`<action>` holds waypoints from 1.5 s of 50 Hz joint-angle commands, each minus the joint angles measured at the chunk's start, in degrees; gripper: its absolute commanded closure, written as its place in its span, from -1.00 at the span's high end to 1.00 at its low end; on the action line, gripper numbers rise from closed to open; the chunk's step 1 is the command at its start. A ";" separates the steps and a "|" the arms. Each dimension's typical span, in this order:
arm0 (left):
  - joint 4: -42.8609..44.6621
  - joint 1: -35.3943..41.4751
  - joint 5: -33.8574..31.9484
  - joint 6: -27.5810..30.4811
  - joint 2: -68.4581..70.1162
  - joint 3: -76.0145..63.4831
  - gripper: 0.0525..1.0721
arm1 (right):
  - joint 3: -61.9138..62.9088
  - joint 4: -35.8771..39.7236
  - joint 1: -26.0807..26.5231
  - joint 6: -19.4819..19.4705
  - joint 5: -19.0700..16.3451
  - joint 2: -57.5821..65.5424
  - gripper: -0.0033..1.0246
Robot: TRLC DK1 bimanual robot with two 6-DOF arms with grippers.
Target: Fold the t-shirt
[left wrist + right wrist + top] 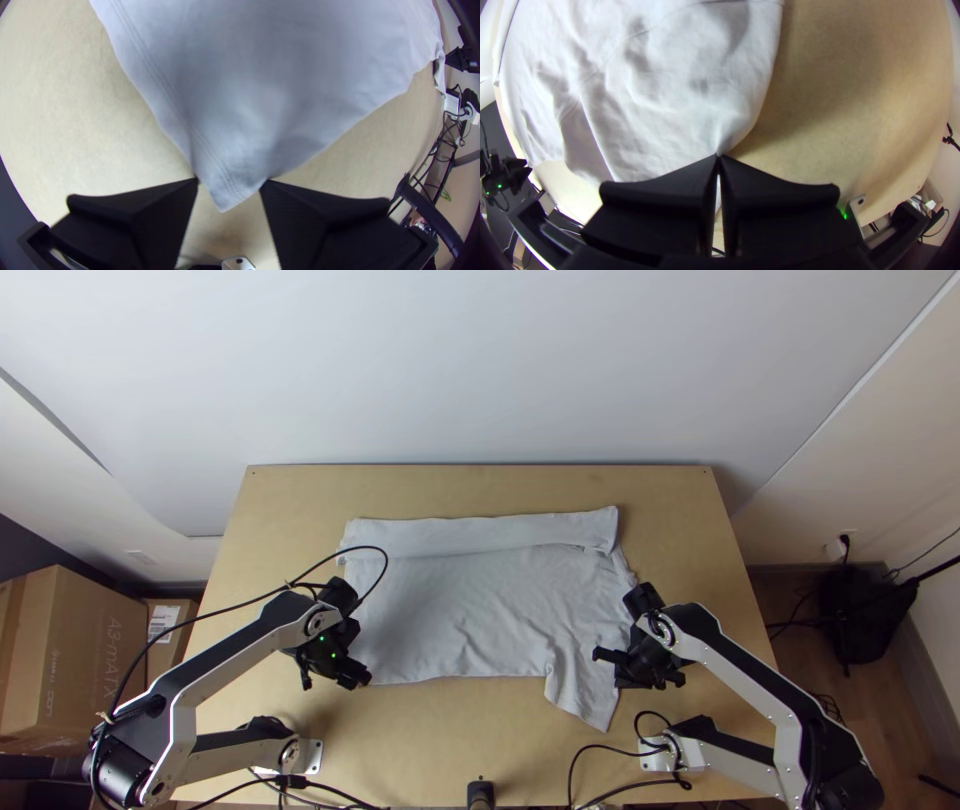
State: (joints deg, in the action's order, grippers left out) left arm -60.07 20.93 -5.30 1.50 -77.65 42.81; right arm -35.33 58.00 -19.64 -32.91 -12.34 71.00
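The light grey t-shirt (460,610) lies spread across the table with a band along its far side folded over and a sleeve sticking out towards the near edge. At its near left corner is my left gripper (345,673). In the left wrist view the left gripper (230,184) stands open, a hemmed corner of the shirt (255,105) between its fingers. My right gripper (638,675) is at the shirt's right side, near the sleeve. Seen in the right wrist view, the right gripper (718,158) is shut on the edge of the shirt (680,100), which gathers to a point there.
Bare wood of the table (420,485) runs beyond the shirt and along the near side. Cables (590,760) loop by the arm bases. Cardboard boxes (75,660) stand left of the table, and a black bag (865,615) is on the floor at the right.
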 commanded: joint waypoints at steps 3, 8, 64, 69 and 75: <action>2.77 0.96 0.20 -1.59 -0.31 -0.27 -0.95 | 0.53 0.10 0.74 0.39 0.82 -0.95 -0.95; 3.91 1.04 0.03 -1.06 2.15 -0.09 -0.95 | 0.09 0.27 2.32 1.62 0.91 -1.04 -0.95; 4.79 -15.30 -0.24 3.42 5.66 14.67 -0.95 | -22.50 -2.89 17.97 22.27 6.10 4.50 -0.95; 5.76 -16.36 -0.24 3.86 3.03 17.13 -0.95 | -24.26 -5.18 16.47 22.27 6.10 5.64 -0.95; 7.08 -17.50 -0.24 3.95 -0.40 20.74 -0.95 | -27.60 -6.58 15.33 21.83 6.01 8.36 -0.95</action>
State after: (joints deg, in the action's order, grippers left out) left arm -53.98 4.60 -5.52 5.39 -75.13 59.68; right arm -59.79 52.51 -3.62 -11.49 -6.85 76.55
